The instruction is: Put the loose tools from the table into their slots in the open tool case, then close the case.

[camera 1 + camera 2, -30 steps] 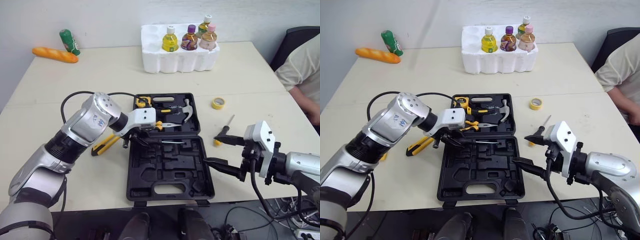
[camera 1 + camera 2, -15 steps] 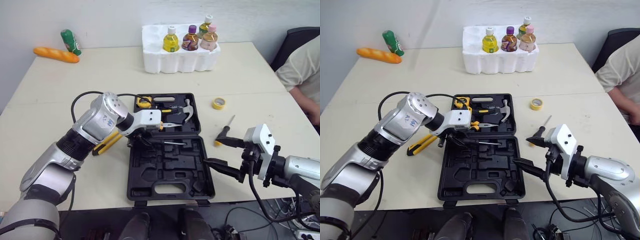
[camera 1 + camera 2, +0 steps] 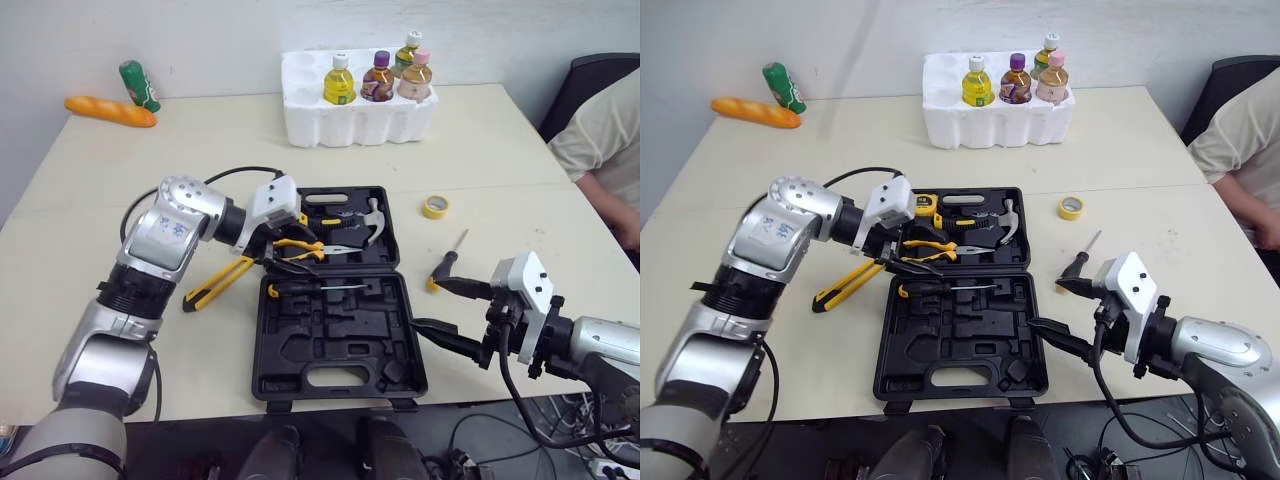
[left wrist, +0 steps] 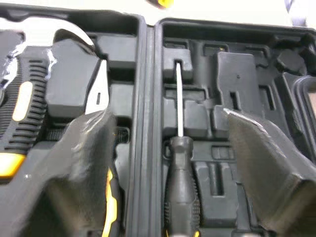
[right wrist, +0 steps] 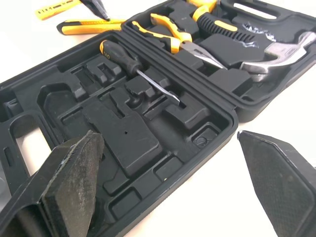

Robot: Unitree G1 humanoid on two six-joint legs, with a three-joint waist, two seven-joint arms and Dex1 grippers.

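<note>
Left wrist view: the left gripper (image 4: 165, 116) hangs released, jaws wide, over a black-handled screwdriver (image 4: 179, 154) lying in its slot in the near half of the tool case (image 3: 340, 330). Right of the case, a smaller loose screwdriver (image 3: 452, 252) lies on the table (image 3: 520, 190), just beside the open right gripper (image 3: 424, 304). It looks light and stiff, and its thin shaft would likely roll, so the fatter handle is the place to pinch.

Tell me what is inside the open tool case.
Far half: hammer, pliers, tape measure. Near half: one screwdriver; the other slots look empty. The left gripper covers the far half's left corner.
</note>
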